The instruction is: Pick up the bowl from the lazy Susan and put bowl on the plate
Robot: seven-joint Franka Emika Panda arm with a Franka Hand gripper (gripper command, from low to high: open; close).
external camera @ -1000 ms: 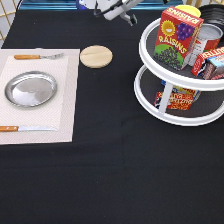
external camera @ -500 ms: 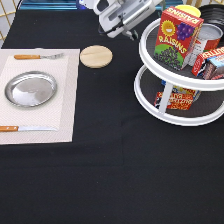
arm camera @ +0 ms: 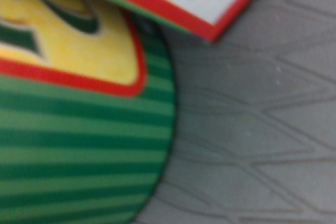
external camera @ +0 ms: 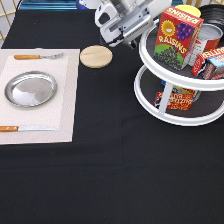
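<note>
The black ridged bowl [external camera: 214,13] shows only as a dark edge at the exterior view's top right, on the upper tier of the white lazy Susan [external camera: 150,75], behind a raisins box [external camera: 177,36]. The silver plate [external camera: 31,89] lies empty on a pale placemat [external camera: 67,100] at the left. My gripper [external camera: 134,24] hangs at the top centre, just left of the turntable's upper rim, holding nothing that shows. The wrist view shows the grey tray surface [arm camera: 255,150] and a green striped can [arm camera: 75,150] from very close.
On the upper tier stand a white can [external camera: 207,42], a red packet [external camera: 212,62] and a yellow item [external camera: 190,10]; a box [external camera: 175,97] stands on the lower tier. A tan wooden disc [external camera: 96,56] lies left of the turntable. A fork [external camera: 37,56] and knife [external camera: 27,128] flank the plate.
My arm has come down from the exterior view's top edge and grown larger, moving toward the left rim of the lazy Susan's upper tier. Nothing else has moved.
</note>
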